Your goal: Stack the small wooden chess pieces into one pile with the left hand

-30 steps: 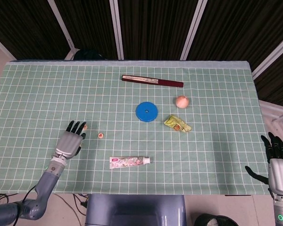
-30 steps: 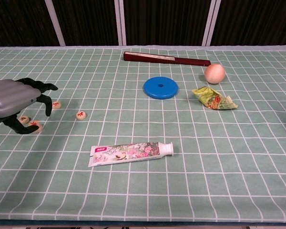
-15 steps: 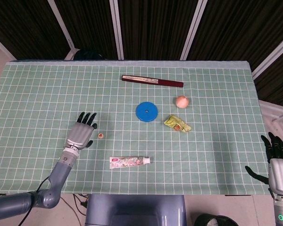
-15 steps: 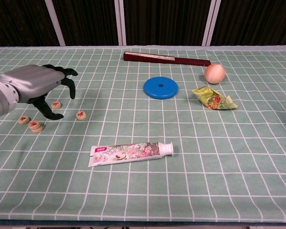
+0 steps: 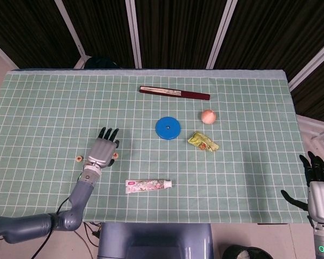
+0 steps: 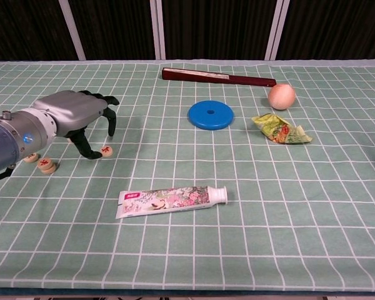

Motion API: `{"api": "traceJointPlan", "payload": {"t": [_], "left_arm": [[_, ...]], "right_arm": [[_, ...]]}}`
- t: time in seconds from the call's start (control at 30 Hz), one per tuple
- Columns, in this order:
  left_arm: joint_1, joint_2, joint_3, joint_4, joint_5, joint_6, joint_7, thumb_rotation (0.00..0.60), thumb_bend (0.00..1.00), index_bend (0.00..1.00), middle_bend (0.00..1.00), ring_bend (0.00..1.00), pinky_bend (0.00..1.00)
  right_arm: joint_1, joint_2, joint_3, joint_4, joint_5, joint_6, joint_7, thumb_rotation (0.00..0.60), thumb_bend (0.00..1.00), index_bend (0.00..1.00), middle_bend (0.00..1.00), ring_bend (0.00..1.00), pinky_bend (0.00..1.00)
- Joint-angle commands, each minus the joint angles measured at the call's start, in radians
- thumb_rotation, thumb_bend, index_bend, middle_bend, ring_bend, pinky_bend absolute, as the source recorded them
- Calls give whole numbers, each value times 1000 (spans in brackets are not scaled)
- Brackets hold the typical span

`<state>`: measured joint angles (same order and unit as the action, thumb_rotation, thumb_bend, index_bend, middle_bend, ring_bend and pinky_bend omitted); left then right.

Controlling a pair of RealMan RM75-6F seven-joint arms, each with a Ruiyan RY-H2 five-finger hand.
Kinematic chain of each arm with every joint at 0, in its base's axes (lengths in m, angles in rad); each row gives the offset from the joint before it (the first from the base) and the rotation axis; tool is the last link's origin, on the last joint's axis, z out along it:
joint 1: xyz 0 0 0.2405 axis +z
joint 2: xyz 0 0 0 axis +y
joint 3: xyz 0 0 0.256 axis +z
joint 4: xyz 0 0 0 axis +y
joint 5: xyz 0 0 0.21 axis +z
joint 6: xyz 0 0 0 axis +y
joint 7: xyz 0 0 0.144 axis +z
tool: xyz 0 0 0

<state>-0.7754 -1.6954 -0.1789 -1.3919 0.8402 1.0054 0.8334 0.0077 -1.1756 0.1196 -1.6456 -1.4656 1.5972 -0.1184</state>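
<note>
Small round wooden chess pieces with red marks lie on the green checked cloth at the left. One piece point(image 6: 106, 150) sits alone; a piece point(image 6: 31, 158) and what looks like a two-piece stack point(image 6: 47, 166) lie further left. In the head view I make out one piece point(image 5: 79, 158) left of the hand and one point(image 5: 114, 155) at its right edge. My left hand point(image 6: 81, 115) arches over the cloth, its fingers apart and pointing down, with the thumb tip just left of the lone piece. It holds nothing. My right hand point(image 5: 318, 181) hangs beyond the table's right front corner, fingers spread.
A toothpaste tube point(image 6: 172, 199) lies near the front, right of the pieces. A blue disc point(image 6: 210, 115), a crumpled snack wrapper point(image 6: 281, 129), a peach point(image 6: 281, 96) and a dark red folded fan point(image 6: 219, 77) lie mid-table and further back.
My left hand has swung right, from over the left-hand pieces to the lone piece, uncovering the left pieces. The right hand has stayed still.
</note>
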Motion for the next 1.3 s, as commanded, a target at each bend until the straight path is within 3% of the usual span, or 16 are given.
{"api": "traceJointPlan", "payload": {"t": [0.03, 0.9, 1.3], "left_arm": [[-9, -14, 6, 21, -8, -7, -3, 600, 238, 423, 0, 0, 0], [-34, -34, 42, 48, -40, 15, 30, 600, 320, 503, 0, 0, 0], [-8, 56, 59, -72, 26, 78, -6, 600, 325, 505, 0, 0, 0]], "right_arm": [[0, 0, 0, 0, 1, -1, 0, 600, 232, 81, 13, 0, 0], [1, -1, 3, -3, 10, -4, 3, 600, 233, 81, 13, 0, 0], [1, -1, 2, -1, 7, -2, 4, 600, 232, 81, 13, 0, 0]]}}
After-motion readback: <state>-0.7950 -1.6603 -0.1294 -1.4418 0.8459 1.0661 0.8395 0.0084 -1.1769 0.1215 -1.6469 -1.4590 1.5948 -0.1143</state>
